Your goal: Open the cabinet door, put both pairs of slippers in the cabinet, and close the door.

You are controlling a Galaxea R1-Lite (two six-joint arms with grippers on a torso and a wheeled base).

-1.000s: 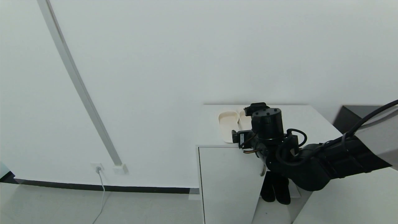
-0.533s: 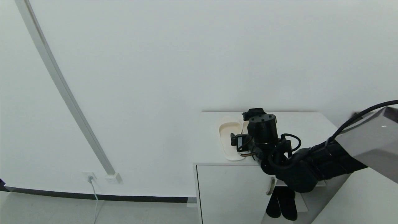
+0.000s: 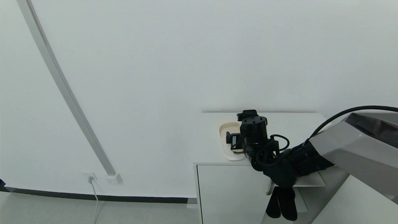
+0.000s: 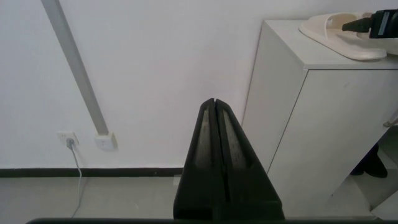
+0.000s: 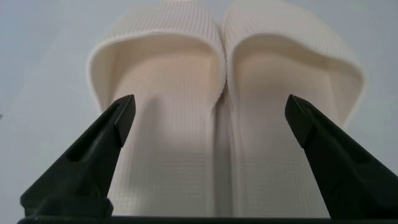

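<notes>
A pair of cream slippers (image 3: pixel 229 141) lies side by side on top of the white cabinet (image 3: pixel 228 193). My right wrist (image 3: pixel 253 132) hangs over them and hides the right one. In the right wrist view my right gripper (image 5: pixel 211 115) is open, its fingers (image 5: pixel 115 127) spread to either side of the cream slippers (image 5: pixel 168 130), close above them. A pair of black slippers (image 3: pixel 281 202) stands inside the cabinet's open right half. My left gripper (image 4: pixel 214 104) is shut and holds nothing, low and to the left of the cabinet (image 4: pixel 292 124).
The cabinet's left door (image 3: pixel 230 199) is closed, with a handle (image 3: pixel 271 188) at its right edge. A white wall with a slanted cable duct (image 3: pixel 62 90) and a socket (image 3: pixel 90 179) lies to the left. Bare floor (image 4: pixel 124 199) lies beside the cabinet.
The head camera tilted up a second ago. Since then my right arm has moved left and forward over the cream slippers, covering more of the right one.
</notes>
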